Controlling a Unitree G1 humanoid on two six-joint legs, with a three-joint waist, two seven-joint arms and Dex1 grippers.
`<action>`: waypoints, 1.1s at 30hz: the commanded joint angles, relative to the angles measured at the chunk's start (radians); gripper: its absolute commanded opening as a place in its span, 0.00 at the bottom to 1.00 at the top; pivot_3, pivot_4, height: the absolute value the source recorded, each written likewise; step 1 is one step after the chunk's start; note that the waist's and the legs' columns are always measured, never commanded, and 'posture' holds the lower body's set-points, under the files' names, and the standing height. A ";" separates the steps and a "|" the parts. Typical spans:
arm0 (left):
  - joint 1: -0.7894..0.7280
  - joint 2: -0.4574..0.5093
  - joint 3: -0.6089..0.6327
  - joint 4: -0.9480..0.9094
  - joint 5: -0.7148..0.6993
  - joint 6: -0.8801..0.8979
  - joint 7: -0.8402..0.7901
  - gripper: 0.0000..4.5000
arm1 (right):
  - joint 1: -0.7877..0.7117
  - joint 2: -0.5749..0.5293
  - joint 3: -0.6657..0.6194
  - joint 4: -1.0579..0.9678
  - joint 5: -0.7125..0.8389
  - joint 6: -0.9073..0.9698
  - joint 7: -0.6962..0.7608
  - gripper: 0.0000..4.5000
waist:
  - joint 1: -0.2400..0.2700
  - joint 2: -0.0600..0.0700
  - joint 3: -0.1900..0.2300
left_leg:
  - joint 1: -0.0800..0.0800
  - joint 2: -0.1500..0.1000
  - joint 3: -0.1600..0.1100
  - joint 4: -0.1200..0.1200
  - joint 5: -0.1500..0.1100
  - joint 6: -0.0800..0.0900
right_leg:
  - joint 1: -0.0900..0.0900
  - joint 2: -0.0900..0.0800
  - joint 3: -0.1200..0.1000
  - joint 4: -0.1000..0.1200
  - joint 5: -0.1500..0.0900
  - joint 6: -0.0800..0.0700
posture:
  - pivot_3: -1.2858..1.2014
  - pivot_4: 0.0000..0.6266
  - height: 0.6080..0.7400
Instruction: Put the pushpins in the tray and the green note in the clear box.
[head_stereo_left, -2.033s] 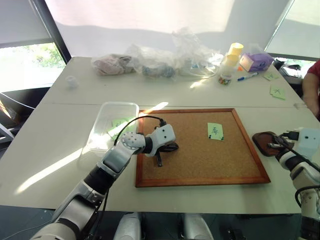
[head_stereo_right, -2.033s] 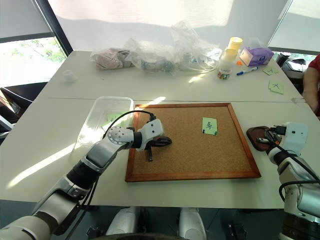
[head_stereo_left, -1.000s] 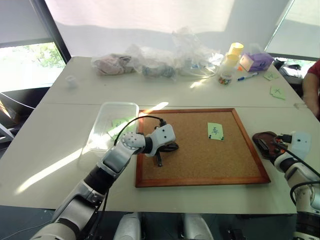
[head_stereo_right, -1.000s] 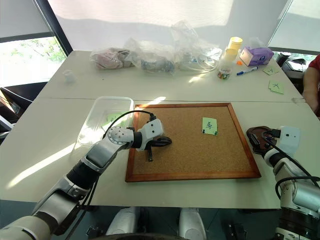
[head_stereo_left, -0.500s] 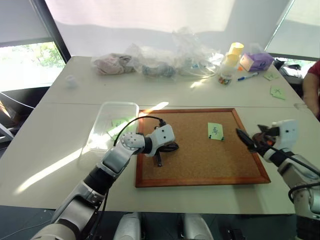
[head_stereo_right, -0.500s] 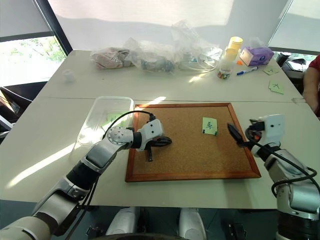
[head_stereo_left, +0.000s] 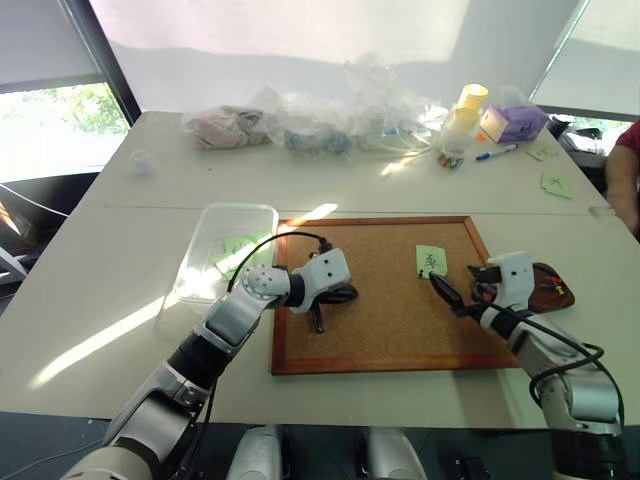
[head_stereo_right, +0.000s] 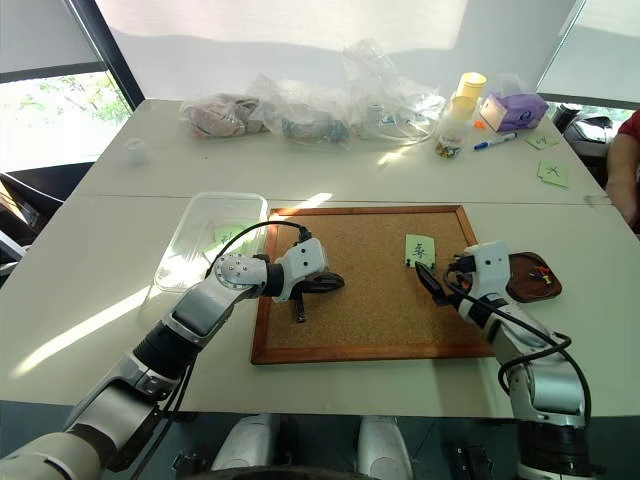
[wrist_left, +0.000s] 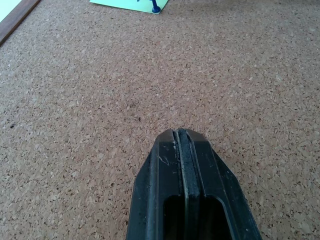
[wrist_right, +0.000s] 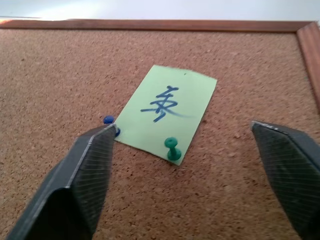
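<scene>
The green note (wrist_right: 170, 110) with a dark scribble lies on the corkboard (head_stereo_left: 400, 330), pinned at its near edge by a blue pushpin (wrist_right: 109, 120) and a green pushpin (wrist_right: 173, 148). My right gripper (wrist_right: 182, 126) hovers open just short of the note, one finger to each side of it and nothing between them. The small dark-brown tray (head_stereo_left: 556, 290) sits on the table right of the board with tiny pins in it. My left gripper (head_stereo_left: 318, 322) rests shut on the cork at the board's left part. The clear box (head_stereo_left: 205, 262) stands left of the board.
Crumpled plastic bags (head_stereo_left: 320, 125), yellow cups (head_stereo_left: 465, 110), a purple box (head_stereo_left: 515, 122), a marker and green X-marked notes (head_stereo_left: 555, 183) lie along the table's far side. A person's arm (head_stereo_left: 625, 175) shows at the right edge. A green paper lies inside the clear box.
My right gripper has swung left from over the tray to the corkboard and now points at the green note. The left arm has stayed still.
</scene>
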 joint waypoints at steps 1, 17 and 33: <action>0.005 0.013 -0.002 0.034 0.040 0.016 0.018 0.00 | -0.013 -0.003 -0.007 0.001 -0.004 -0.025 0.007 0.57 | 0.000 0.000 0.000 | 0.000 0.000 0.000 0.000 0.000 0.000 | 0.000 0.000 0.000 0.000 0.000 0.000 | 0.52 0.24 1.00; -0.002 0.030 -0.025 0.044 0.064 0.040 0.009 0.00 | 0.006 0.015 -0.032 -0.006 -0.002 -0.057 0.000 0.00 | -0.001 0.001 0.000 | 0.000 0.000 0.000 -0.004 -0.001 -0.001 | -0.001 -0.004 0.000 -0.003 0.000 -0.001 | 0.52 0.24 1.00; -0.003 0.079 -0.077 0.036 0.088 0.125 -0.016 0.00 | 0.028 0.044 -0.066 -0.016 -0.005 -0.163 -0.017 0.00 | -0.002 0.001 0.000 | 0.001 -0.005 0.001 -0.014 0.001 -0.001 | -0.003 -0.008 0.000 -0.007 0.000 -0.001 | 0.52 0.24 1.00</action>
